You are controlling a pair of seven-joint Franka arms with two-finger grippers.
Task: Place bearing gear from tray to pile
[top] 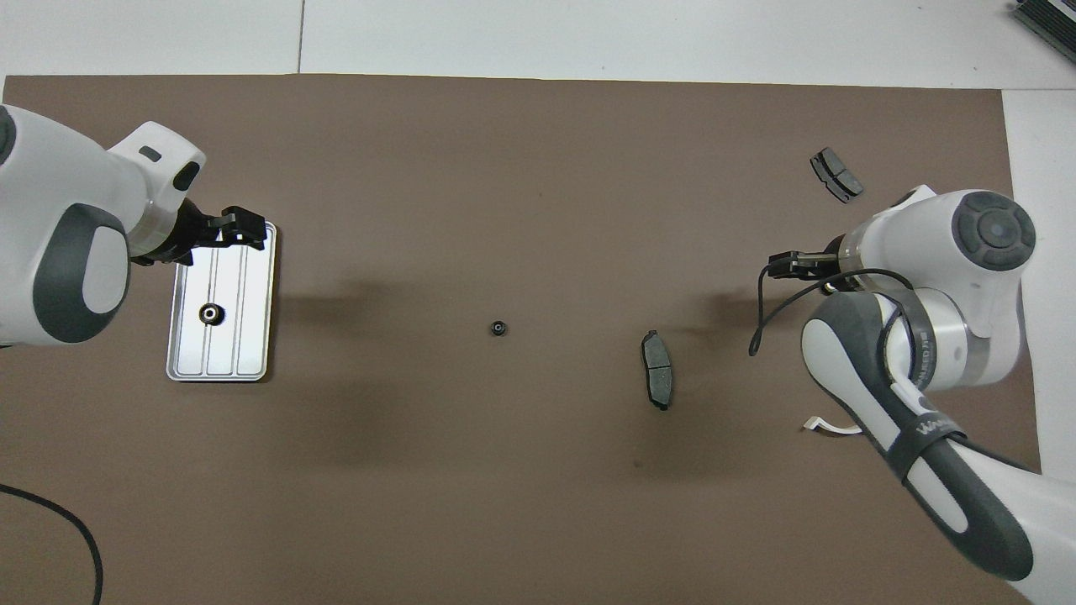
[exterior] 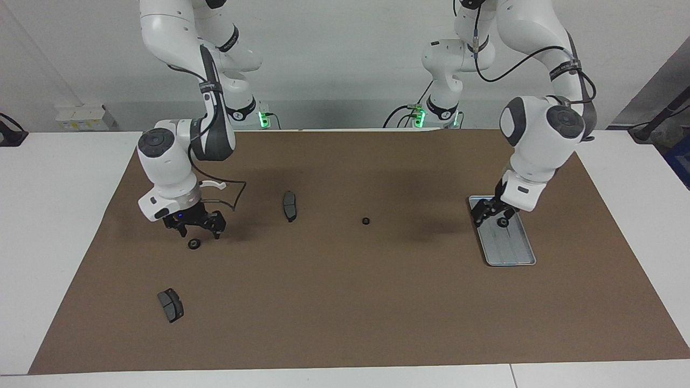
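The silver ridged tray (exterior: 512, 253) (top: 252, 336) lies at the left arm's end of the mat. One small black bearing gear (exterior: 504, 222) (top: 210, 313) sits on it. My left gripper (exterior: 489, 216) (top: 244, 228) hangs open well above the tray, beside that gear. A second gear (exterior: 366, 220) (top: 499, 328) lies mid-mat. A third gear (exterior: 194, 243) lies on the mat under my open right gripper (exterior: 198, 233) (top: 788, 265), among the pile: the white bracket (exterior: 215, 185) (top: 828, 427), a brake pad (exterior: 290, 205) (top: 656, 370) and another pad (exterior: 171, 304) (top: 836, 174).
The brown mat (exterior: 345, 302) (top: 504, 151) covers most of the white table. A black cable (top: 59, 521) lies near the left arm's base. The right arm's cable loops beside its wrist (exterior: 232, 199).
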